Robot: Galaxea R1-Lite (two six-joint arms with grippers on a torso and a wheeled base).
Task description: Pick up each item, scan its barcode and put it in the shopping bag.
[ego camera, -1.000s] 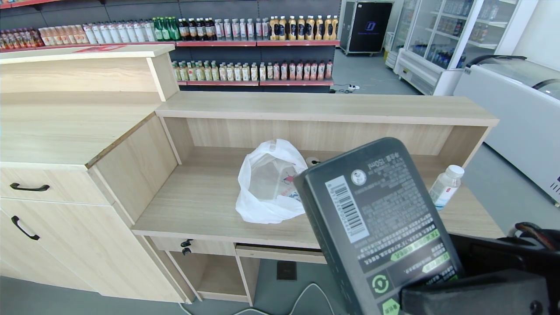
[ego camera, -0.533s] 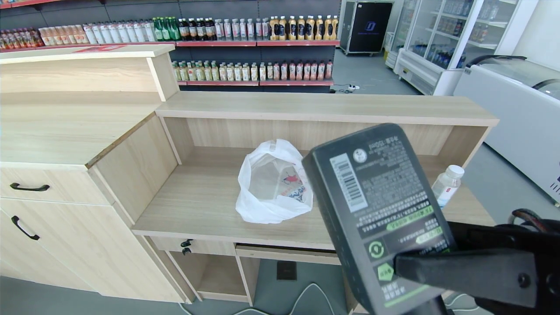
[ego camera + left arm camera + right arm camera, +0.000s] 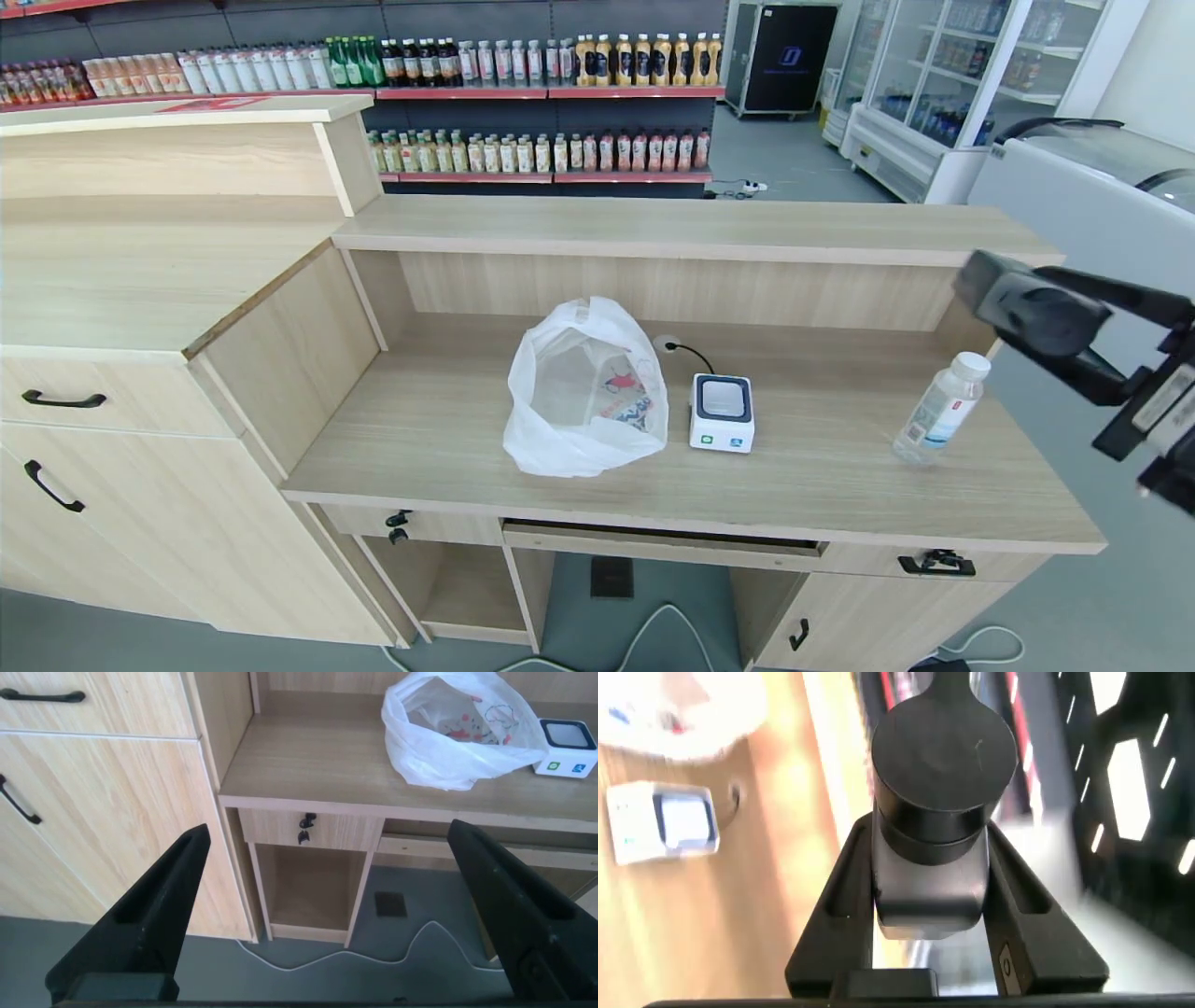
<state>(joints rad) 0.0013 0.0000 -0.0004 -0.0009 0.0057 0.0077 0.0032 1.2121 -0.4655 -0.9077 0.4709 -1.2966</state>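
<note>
My right gripper [image 3: 1088, 338] is up at the counter's right end, shut on a dark grey bottle [image 3: 1013, 299] with a round cap. In the right wrist view the dark grey bottle [image 3: 943, 756] sits between both fingers of the right gripper [image 3: 938, 901]. A white shopping bag [image 3: 583, 392] stands open mid-counter, with the small white scanner [image 3: 721, 413] just right of it. A clear water bottle [image 3: 938, 411] stands near the right end. My left gripper [image 3: 327, 933] hangs open and empty, high in front of the counter; the shopping bag [image 3: 458, 728] and scanner [image 3: 568, 747] lie beyond it.
The wooden counter [image 3: 448, 439] has a raised back ledge and a taller section with drawers [image 3: 65, 401] to the left. A cable [image 3: 686, 353] runs from the scanner to the back. Shelves of drinks and fridges stand behind.
My right arm has swung the dark bottle from close in front of the head camera out to the right, uncovering the scanner and water bottle. Bag and left arm are unmoved.
</note>
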